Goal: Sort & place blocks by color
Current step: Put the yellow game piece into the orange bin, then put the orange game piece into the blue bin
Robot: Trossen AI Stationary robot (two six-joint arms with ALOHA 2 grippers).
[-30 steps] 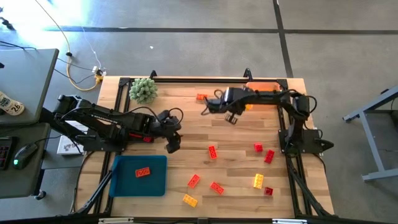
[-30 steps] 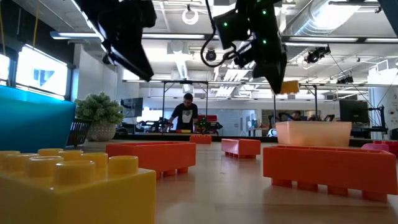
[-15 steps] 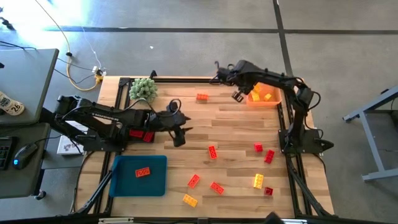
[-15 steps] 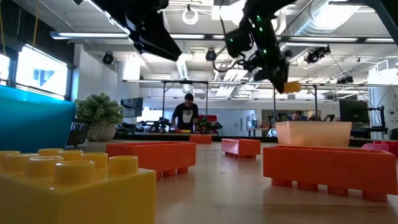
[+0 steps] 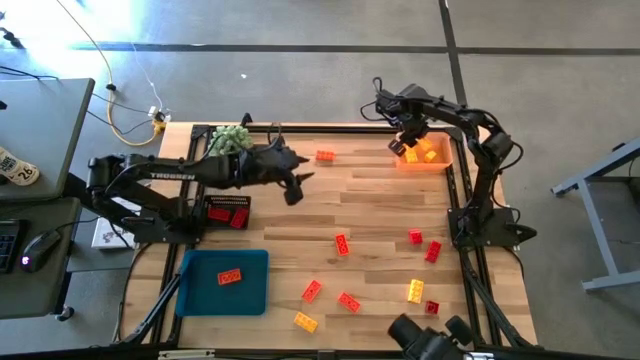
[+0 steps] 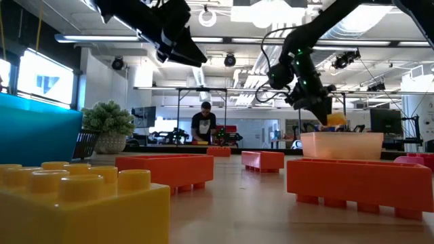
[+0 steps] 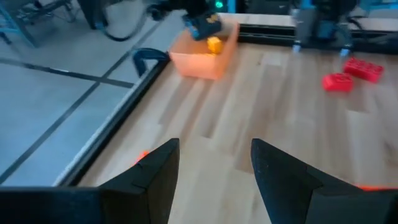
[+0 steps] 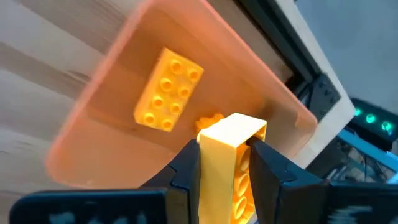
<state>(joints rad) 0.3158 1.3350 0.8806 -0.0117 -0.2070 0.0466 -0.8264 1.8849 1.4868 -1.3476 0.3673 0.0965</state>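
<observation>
The right gripper (image 8: 227, 163) hangs over the shallow translucent orange plastic tray (image 5: 436, 160) at the far right corner of the pale wooden slat table (image 5: 380, 215), its jaws pinched on a yellow studded plastic brick (image 8: 231, 163) held above the tray's floor. Inside the tray lies another yellow studded brick (image 8: 168, 89), flat and studs up, with a smaller yellow piece (image 8: 210, 120) just beside it; the tray's near wall has bare wood in front of it.

The left gripper (image 5: 294, 186) is raised above the table well apart from the tray, toward the far left, near the green spiky plant ball (image 5: 229, 142). Its jaws are spread with nothing between them; the left wrist view shows clear wood under its fingers (image 7: 158, 174).

A single orange-red studded brick (image 5: 325, 156) sits near the far edge, between the left gripper and the tray. The wide middle of the table, on the near side of the tray, is open. Further toward the near edge lie scattered red bricks (image 5: 342, 244) and two yellow bricks (image 5: 415, 291). A blue flat plastic tray (image 5: 250, 280) at the near left corner, diagonally across from the orange tray, carries one red brick (image 5: 230, 276). A black metal frame (image 5: 462, 215) runs along the table's edges.
</observation>
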